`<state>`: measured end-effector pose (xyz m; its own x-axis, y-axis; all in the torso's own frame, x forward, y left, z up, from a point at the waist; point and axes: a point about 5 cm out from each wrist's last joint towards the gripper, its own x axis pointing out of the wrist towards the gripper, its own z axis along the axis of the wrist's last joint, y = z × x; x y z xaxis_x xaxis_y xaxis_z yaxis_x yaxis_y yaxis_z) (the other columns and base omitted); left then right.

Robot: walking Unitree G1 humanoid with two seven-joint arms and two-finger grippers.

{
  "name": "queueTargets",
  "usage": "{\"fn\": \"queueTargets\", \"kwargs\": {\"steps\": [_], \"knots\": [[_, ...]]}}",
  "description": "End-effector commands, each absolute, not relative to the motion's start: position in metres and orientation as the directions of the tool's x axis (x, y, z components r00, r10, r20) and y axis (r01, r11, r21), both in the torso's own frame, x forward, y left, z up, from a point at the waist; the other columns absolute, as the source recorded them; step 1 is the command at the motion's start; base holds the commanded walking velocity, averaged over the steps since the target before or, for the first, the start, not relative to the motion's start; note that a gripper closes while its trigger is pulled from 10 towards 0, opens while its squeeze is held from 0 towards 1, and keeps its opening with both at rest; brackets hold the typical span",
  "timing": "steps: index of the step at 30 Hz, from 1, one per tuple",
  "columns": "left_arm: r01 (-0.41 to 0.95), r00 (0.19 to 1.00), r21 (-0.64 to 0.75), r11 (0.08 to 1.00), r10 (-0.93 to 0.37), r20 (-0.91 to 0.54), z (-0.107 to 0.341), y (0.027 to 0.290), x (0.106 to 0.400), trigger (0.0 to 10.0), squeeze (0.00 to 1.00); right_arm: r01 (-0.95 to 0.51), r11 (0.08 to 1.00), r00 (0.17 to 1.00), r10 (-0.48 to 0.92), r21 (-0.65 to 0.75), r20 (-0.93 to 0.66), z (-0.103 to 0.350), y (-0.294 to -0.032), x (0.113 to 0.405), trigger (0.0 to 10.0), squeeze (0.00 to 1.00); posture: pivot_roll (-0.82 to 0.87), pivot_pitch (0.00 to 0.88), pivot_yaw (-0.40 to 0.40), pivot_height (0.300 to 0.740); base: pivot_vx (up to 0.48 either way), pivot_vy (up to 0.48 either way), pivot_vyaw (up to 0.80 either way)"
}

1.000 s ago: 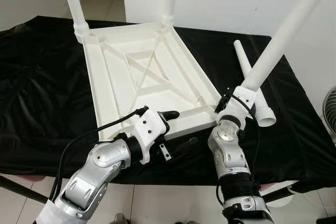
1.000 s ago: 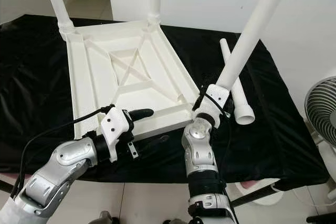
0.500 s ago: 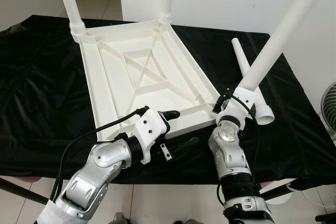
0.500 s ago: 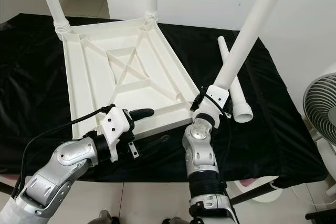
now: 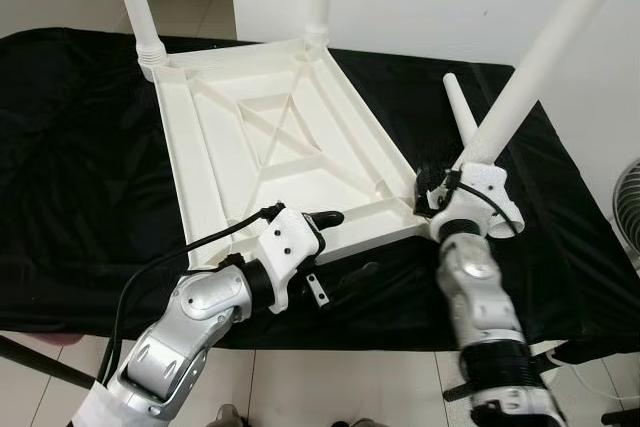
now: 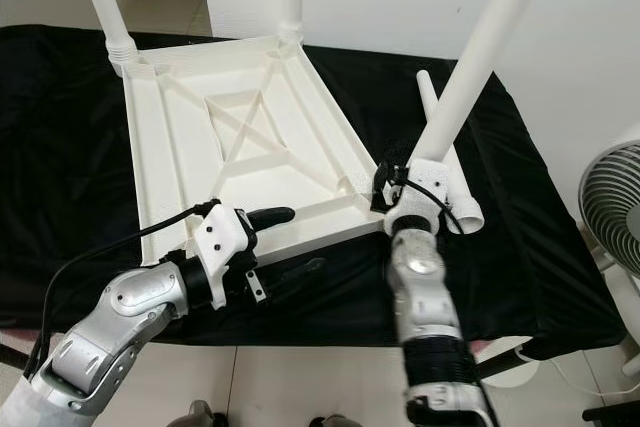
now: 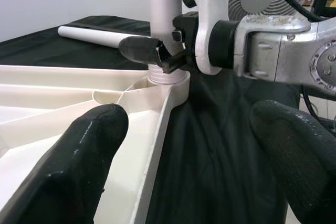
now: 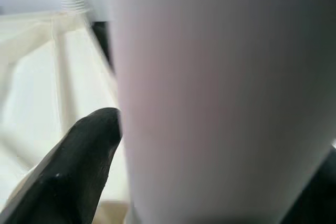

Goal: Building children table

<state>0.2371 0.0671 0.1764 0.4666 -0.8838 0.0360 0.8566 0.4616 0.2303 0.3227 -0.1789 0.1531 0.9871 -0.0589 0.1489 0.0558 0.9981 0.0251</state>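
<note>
On the black-draped bench (image 5: 80, 197) the white plastic tabletop (image 5: 280, 147) lies upside down, ribs up, so legs can be socketed. Above its near edge hovers the left gripper (image 5: 345, 247), spread wide. The third leg (image 5: 530, 77) is clamped in the right gripper at the corner socket (image 7: 168, 77). A spare leg (image 5: 470, 137) lies beside. No writing is legible.
</note>
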Motion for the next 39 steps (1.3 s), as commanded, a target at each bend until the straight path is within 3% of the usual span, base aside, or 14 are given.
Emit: {"fn": "queueTargets", "kwargs": {"steps": [1, 8, 10, 24, 25, 26, 27, 28, 29, 30, 39], "knots": [[0.863, 0.463, 0.225, 0.453, -0.886, 0.010, 0.171, 0.067, 0.236, 10.0, 0.00, 0.012, 1.000, 0.989, -0.015, 0.019, 0.149, 0.151, -0.181, 0.320, 10.0, 0.00, 0.11, 0.086, -0.054, 0.740, 0.000, 0.000, 0.00], [0.862, 0.470, 0.218, 0.459, -0.883, -0.002, 0.168, 0.066, 0.236, 10.0, 0.00, -0.127, 0.991, 0.980, 0.133, -0.050, 0.145, 0.152, -0.200, 0.315, 10.0, 0.00, 0.11, 0.084, -0.053, 0.740, 0.000, 0.000, 0.00], [0.860, 0.473, 0.219, 0.461, -0.881, -0.004, 0.168, 0.066, 0.236, 10.0, 0.00, -0.226, 0.972, 0.964, 0.233, -0.070, 0.127, 0.152, -0.204, 0.313, 10.0, 0.00, 0.11, 0.082, -0.050, 0.740, 0.000, 0.000, 0.00], [0.860, 0.469, 0.230, 0.455, -0.883, -0.007, 0.170, 0.066, 0.239, 10.0, 0.00, -0.435, 0.889, 0.886, 0.451, -0.140, 0.107, 0.163, -0.211, 0.320, 10.0, 0.00, 0.10, 0.079, -0.038, 0.740, 0.000, 0.000, 0.00], [0.861, 0.468, 0.230, 0.454, -0.884, -0.007, 0.170, 0.066, 0.239, 10.0, 0.00, -0.433, 0.890, 0.888, 0.449, -0.142, 0.102, 0.163, -0.213, 0.322, 9.3, 0.00, 0.10, 0.079, -0.036, 0.740, 0.000, 0.000, 0.00], [0.861, 0.468, 0.230, 0.454, -0.884, -0.007, 0.170, 0.066, 0.239, 10.0, 0.00, -0.433, 0.890, 0.888, 0.449, -0.142, 0.102, 0.163, -0.213, 0.322, 9.3, 0.00, 0.10, 0.079, -0.036, 0.740, 0.000, 0.000, 0.00], [0.861, 0.467, 0.231, 0.453, -0.884, -0.007, 0.170, 0.066, 0.238, 10.0, 0.00, -0.439, 0.887, 0.885, 0.455, -0.146, 0.098, 0.163, -0.214, 0.323, 6.4, 0.00, 0.10, 0.079, -0.037, 0.740, 0.000, 0.000, 0.00], [0.861, 0.467, 0.231, 0.453, -0.884, -0.008, 0.170, 0.066, 0.238, 10.0, 0.00, -0.442, 0.885, 0.885, 0.457, -0.148, 0.093, 0.162, -0.215, 0.324, 4.5, 0.00, 0.10, 0.079, -0.036, 0.740, 0.000, 0.000, 0.00], [0.861, 0.467, 0.231, 0.453, -0.884, -0.008, 0.170, 0.066, 0.238, 10.0, 0.00, -0.442, 0.885, 0.885, 0.457, -0.148, 0.093, 0.162, -0.215, 0.324, 4.5, 0.00, 0.10, 0.079, -0.036, 0.740, 0.000, 0.000, 0.00], [0.861, 0.467, 0.231, 0.453, -0.884, -0.008, 0.170, 0.066, 0.238, 10.0, 0.00, -0.446, 0.882, 0.883, 0.461, -0.148, 0.088, 0.162, -0.217, 0.325, 0.0, 0.00, 0.11, 0.080, -0.037, 0.740, 0.000, 0.000, 0.00], [0.859, 0.472, 0.230, 0.457, -0.882, -0.009, 0.171, 0.067, 0.237, 10.0, 0.00, -0.410, 0.901, 0.908, 0.418, -0.138, 0.030, 0.153, -0.225, 0.331, 0.0, 0.00, 0.11, 0.088, -0.040, 0.740, 0.000, 0.000, 0.00]]}}
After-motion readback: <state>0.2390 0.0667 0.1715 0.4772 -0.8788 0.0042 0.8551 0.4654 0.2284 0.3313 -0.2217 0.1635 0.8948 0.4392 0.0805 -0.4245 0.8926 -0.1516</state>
